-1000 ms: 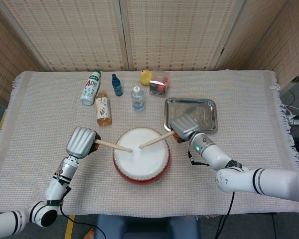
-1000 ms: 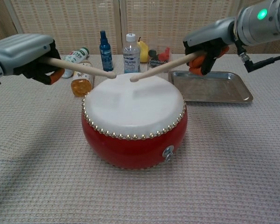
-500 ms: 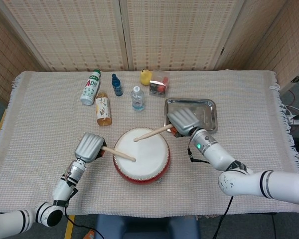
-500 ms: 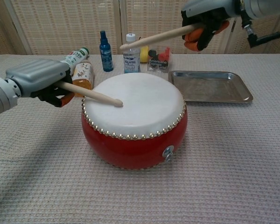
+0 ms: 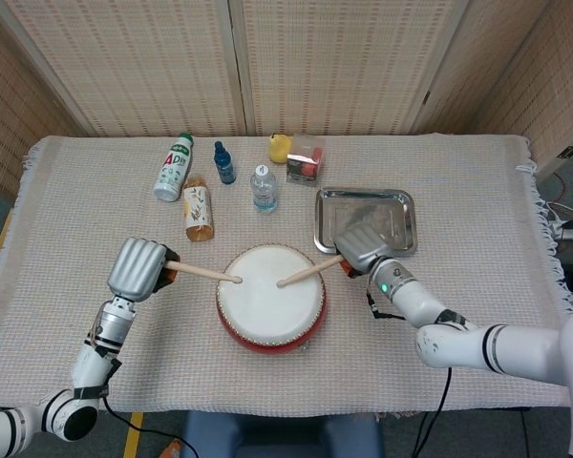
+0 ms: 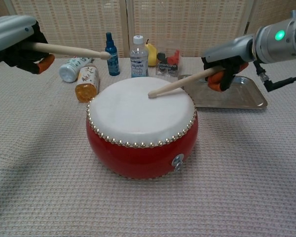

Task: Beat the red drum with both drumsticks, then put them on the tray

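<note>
The red drum [image 5: 271,298] [image 6: 140,148] with its white skin stands at the table's front middle. My left hand [image 5: 137,267] [image 6: 17,42] grips a wooden drumstick [image 5: 202,274] [image 6: 69,49], raised above the drum's left side with its tip clear of the skin. My right hand [image 5: 361,250] [image 6: 227,61] grips the other drumstick [image 5: 308,271] [image 6: 175,84], whose tip touches the skin right of centre. The metal tray [image 5: 365,219] [image 6: 226,94] lies empty just behind my right hand.
Behind the drum stand a white bottle lying on its side [image 5: 174,167], an orange juice bottle [image 5: 199,208], a small blue bottle [image 5: 224,163], a water bottle [image 5: 263,188], a yellow fruit [image 5: 280,147] and a clear box [image 5: 306,159]. A screen wall backs the table.
My left hand lifted its stick off the skin, up and to the left. My right hand swung its stick down from high above, and its tip now meets the skin.
</note>
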`<state>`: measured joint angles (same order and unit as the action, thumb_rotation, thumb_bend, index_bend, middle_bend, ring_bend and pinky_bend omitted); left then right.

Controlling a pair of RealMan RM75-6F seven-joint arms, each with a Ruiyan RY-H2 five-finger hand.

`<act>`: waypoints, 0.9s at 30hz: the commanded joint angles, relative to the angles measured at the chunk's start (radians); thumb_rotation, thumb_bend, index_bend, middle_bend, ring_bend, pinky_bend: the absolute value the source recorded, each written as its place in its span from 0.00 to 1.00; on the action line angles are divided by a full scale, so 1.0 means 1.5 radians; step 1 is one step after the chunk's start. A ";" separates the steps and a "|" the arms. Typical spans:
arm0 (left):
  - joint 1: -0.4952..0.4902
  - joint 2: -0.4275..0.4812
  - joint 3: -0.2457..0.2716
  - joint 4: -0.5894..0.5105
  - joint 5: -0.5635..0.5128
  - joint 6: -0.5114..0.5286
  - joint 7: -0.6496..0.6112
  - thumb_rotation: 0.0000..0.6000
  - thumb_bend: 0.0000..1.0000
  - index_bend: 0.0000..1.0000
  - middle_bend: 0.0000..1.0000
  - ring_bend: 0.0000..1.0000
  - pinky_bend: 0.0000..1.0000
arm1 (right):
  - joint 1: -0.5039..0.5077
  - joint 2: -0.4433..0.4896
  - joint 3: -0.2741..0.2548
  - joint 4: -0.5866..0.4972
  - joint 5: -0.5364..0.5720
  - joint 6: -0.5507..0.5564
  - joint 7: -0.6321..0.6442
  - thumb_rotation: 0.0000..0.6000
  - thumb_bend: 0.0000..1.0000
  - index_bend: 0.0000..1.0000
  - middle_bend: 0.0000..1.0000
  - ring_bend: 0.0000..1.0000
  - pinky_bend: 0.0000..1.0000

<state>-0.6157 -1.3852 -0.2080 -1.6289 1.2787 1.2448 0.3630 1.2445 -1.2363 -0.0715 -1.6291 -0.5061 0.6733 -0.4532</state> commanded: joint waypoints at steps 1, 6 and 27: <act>0.010 0.012 0.000 -0.006 0.010 0.010 -0.013 1.00 0.55 1.00 1.00 1.00 1.00 | -0.003 -0.018 -0.002 0.021 0.010 -0.005 0.004 1.00 0.75 1.00 1.00 1.00 1.00; 0.023 0.021 0.002 -0.003 0.016 0.020 -0.039 1.00 0.55 1.00 1.00 1.00 1.00 | -0.051 0.035 0.065 -0.004 -0.055 0.016 0.105 1.00 0.75 1.00 1.00 1.00 1.00; 0.051 0.038 0.014 0.009 0.024 0.025 -0.071 1.00 0.55 1.00 1.00 1.00 1.00 | -0.147 -0.152 0.102 0.440 -0.179 -0.156 0.283 1.00 0.44 1.00 0.97 0.95 0.98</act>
<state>-0.5391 -1.3282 -0.1865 -1.6153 1.3156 1.2829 0.2567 1.0370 -1.3859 0.0546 -1.0691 -0.7260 0.4980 -0.0808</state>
